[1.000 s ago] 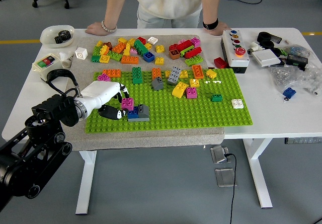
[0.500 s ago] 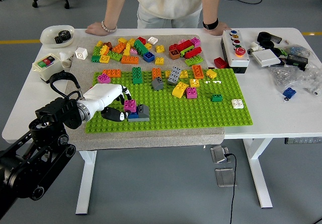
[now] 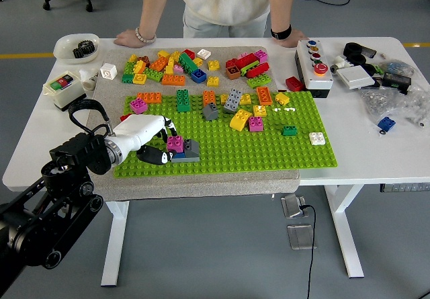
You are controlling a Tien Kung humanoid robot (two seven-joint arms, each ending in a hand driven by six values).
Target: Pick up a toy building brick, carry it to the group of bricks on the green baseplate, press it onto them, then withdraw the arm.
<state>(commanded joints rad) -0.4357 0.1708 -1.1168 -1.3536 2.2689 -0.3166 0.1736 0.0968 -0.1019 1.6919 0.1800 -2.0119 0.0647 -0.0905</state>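
Observation:
My left hand [image 3: 163,143], white with black fingertips, reaches in from the left over the near left part of the green baseplate [image 3: 269,151]. Its fingers are curled around a magenta brick [image 3: 175,142]. That brick sits on top of a small group of a blue brick [image 3: 179,155] and a grey brick [image 3: 191,150] on the plate. The thumb lies low in front of the group. Several other bricks stand along the plate's far edge, among them a yellow one [image 3: 239,119] and a green one [image 3: 183,100]. My right arm is out of sight.
A pile of loose bricks [image 3: 181,65] lies on the grey mat behind the plate. A person stands at the far side, one hand [image 3: 127,38] and the other hand [image 3: 290,38] resting on the table. A button box [image 3: 314,64] and clutter sit at the right, a white bowl [image 3: 76,46] at the far left.
My left hand has shifted slightly right and down with the magenta brick, bringing it onto the blue and grey bricks. The person has not moved.

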